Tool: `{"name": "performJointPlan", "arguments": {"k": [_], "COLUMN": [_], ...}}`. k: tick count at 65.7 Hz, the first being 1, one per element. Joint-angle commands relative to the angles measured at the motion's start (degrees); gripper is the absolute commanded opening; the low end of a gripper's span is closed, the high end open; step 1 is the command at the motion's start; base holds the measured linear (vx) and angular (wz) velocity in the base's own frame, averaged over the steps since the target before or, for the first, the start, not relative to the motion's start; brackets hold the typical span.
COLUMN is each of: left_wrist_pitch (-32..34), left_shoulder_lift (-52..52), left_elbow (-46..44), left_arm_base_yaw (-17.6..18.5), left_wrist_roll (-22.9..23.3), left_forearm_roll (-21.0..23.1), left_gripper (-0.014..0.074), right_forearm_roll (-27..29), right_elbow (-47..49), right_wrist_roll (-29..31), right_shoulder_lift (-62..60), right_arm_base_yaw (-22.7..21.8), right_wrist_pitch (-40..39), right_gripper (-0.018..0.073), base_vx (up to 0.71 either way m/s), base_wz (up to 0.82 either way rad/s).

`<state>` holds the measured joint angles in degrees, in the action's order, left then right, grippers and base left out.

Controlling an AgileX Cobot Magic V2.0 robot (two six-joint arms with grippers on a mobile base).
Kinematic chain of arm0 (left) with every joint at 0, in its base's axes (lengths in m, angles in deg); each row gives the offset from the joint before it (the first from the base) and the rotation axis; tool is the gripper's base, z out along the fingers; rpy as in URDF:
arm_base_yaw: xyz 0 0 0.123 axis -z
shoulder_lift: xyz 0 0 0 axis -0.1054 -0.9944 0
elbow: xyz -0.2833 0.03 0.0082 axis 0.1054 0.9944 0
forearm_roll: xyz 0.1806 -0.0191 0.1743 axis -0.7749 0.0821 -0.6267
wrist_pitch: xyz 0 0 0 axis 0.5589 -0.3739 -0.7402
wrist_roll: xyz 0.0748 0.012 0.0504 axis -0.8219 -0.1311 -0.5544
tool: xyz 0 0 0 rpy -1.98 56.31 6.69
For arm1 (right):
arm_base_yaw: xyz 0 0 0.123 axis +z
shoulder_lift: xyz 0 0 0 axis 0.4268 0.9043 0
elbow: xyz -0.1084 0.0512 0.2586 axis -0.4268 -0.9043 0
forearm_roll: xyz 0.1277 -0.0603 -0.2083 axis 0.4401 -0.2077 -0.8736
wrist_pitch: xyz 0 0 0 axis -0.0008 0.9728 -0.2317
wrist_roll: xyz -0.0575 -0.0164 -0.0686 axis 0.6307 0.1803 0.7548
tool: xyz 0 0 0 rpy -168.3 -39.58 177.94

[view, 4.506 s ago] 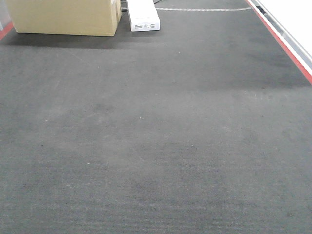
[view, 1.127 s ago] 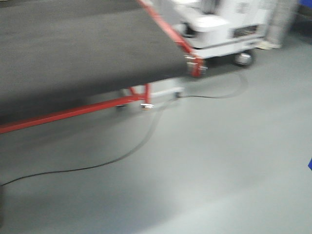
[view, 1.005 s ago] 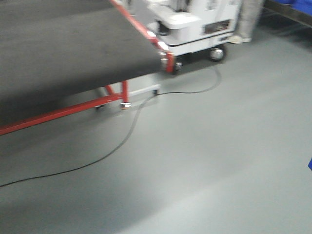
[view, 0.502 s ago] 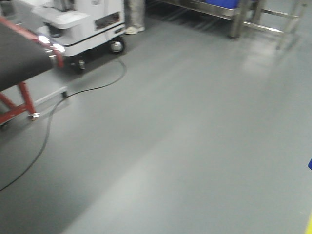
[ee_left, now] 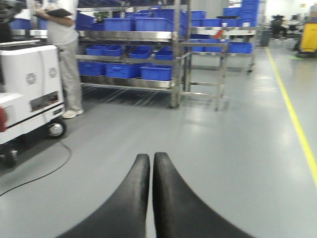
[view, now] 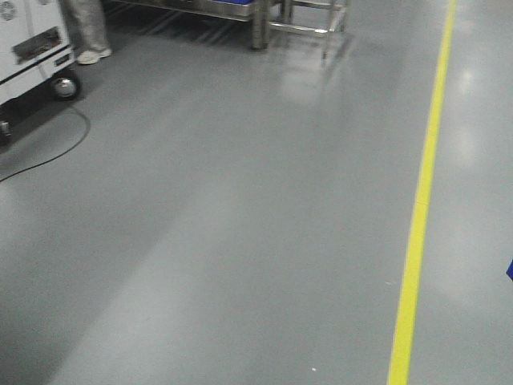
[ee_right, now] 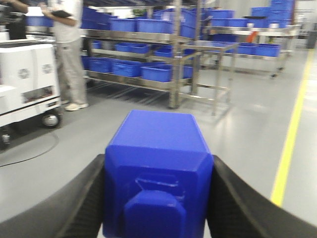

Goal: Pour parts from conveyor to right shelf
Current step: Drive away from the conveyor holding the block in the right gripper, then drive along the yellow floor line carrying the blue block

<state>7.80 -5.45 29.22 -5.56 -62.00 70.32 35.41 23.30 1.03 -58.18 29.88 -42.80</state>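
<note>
The right gripper (ee_right: 157,166) was clamped on the blue block (ee_right: 158,134), one black finger pressed to each side, with the block filling the gap and sitting squarely. The left gripper (ee_left: 151,157) was closed on nothing, its fingers touching. Beyond them lay bare grey floor (view: 240,241), then the shelf (ee_right: 148,37) with its blue bins (ee_right: 161,73), well apart from the arms. A person (ee_right: 69,54) stood at its left end beside a white cart (ee_right: 25,84), with a cable (view: 48,160) trailing on the floor near the cart. A yellow line (view: 417,233) ran along the right. The conveyor was out of view. This looked like the carry. Done well, it would mean a firm, level grip while the base rolled, a path right of the person and cable, and stopping square to a bin before any tipping.
</note>
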Motion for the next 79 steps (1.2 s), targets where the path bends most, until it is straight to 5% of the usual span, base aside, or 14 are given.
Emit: {"name": "performJointPlan", "arguments": {"k": [1,79], "left_wrist_pitch": [4.1,4.1], "left_shoulder_lift": [0.7,0.7], "left_elbow": [-1.1,-1.1], "left_arm_base_yaw": [0.3,0.3], "left_wrist_roll": [0.4,0.4], "left_forearm_roll": [0.4,0.4], "left_gripper": [-0.0006,-0.0006], "right_forearm_roll": [0.1,0.1], "right_elbow": [1.6,1.6], "right_wrist_roll": [0.5,0.5], "right_shoulder_lift": [0.4,0.4], "right_arm_base_yaw": [-0.2,-0.2], "right_wrist_pitch": [-4.6,-4.6], "right_gripper": [-0.0009,-0.0009], "base_vx": [-0.06,0.15], "base_wz": [-0.51,-0.45]}}
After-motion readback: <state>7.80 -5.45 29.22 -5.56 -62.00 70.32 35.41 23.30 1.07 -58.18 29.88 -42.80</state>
